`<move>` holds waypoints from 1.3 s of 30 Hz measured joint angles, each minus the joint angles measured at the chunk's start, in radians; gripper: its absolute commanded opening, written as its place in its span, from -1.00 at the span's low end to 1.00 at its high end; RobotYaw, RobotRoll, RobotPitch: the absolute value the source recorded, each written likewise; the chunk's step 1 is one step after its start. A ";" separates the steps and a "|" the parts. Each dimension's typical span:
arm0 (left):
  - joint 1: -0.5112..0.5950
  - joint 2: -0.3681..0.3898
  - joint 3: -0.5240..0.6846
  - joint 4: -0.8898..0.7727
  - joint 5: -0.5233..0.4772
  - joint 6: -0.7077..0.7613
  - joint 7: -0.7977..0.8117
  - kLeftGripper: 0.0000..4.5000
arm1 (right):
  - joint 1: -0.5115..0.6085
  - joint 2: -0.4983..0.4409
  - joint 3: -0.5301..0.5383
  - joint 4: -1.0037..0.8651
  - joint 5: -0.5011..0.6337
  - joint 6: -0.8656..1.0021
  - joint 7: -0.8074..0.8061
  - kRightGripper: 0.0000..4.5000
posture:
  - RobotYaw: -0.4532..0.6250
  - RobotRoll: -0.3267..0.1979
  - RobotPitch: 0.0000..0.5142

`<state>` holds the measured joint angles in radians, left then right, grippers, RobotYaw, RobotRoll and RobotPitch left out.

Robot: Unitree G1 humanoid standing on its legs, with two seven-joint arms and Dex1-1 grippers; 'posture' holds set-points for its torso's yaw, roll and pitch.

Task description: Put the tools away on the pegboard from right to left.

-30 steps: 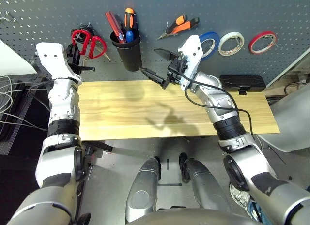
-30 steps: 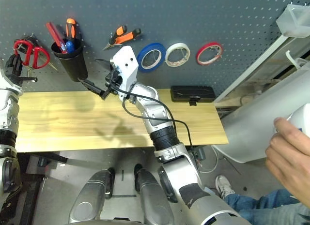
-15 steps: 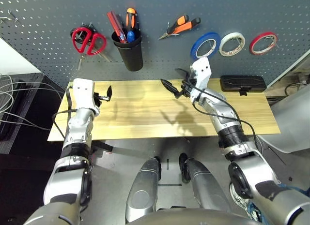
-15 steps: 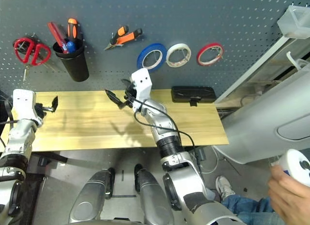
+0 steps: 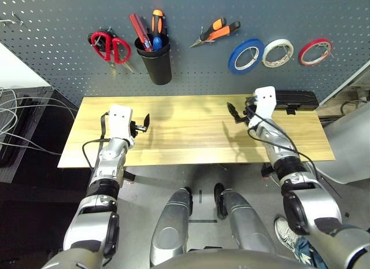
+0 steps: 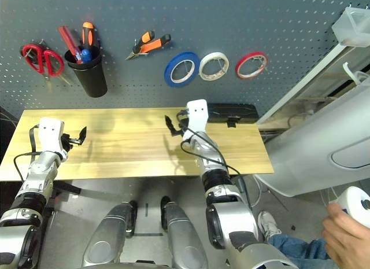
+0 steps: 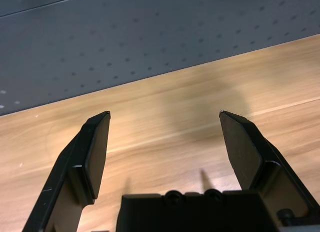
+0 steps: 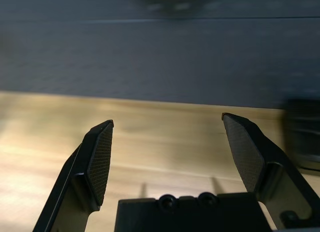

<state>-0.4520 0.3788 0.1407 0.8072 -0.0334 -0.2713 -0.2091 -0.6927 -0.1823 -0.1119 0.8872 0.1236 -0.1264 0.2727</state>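
Seemingly the putting-away is done: all four tools sit on the pegboard. Right to left they run: blue tape roll on a hook, orange-and-black long-nose pliers hung beside it, small blue-handled screwdriver standing in the black cup, red-handled scissors on the far-left hook. White tape roll and red tape roll hang further right (not part of the set). Tabletop carries no loose tool; a black case lies at its back right edge. Left gripper hangs low over the left part of the tabletop, pointing roughly level toward the board, jaws spread wide, nothing between them. Right gripper likewise low over the right part, just in front of the black case, jaws wide and empty. Both forearms reach forward from the near edge. Judgement: no tool left to fetch; next move calls only for resting the arms clear of the board. A person's hand holds a white roll off to the right.
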 measured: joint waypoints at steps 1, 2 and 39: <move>-0.007 -0.005 -0.003 0.000 0.001 -0.001 -0.001 0.98 | -0.007 -0.011 -0.010 0.006 0.001 -0.007 -0.009 1.00 | -0.05 0.25 -0.07; -0.014 -0.009 -0.006 0.000 0.001 -0.002 -0.002 0.98 | -0.012 -0.021 -0.022 0.012 0.002 -0.010 -0.013 1.00 | -0.06 0.25 -0.05; -0.107 -0.050 -0.036 0.064 0.038 -0.031 0.064 0.98 | -0.124 -0.161 -0.099 0.236 0.010 -0.077 0.035 1.00 | -0.10 0.25 -0.15</move>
<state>-0.5592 0.3289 0.1049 0.8717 0.0046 -0.3022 -0.1446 -0.8169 -0.3429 -0.2113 1.1230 0.1336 -0.2030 0.3075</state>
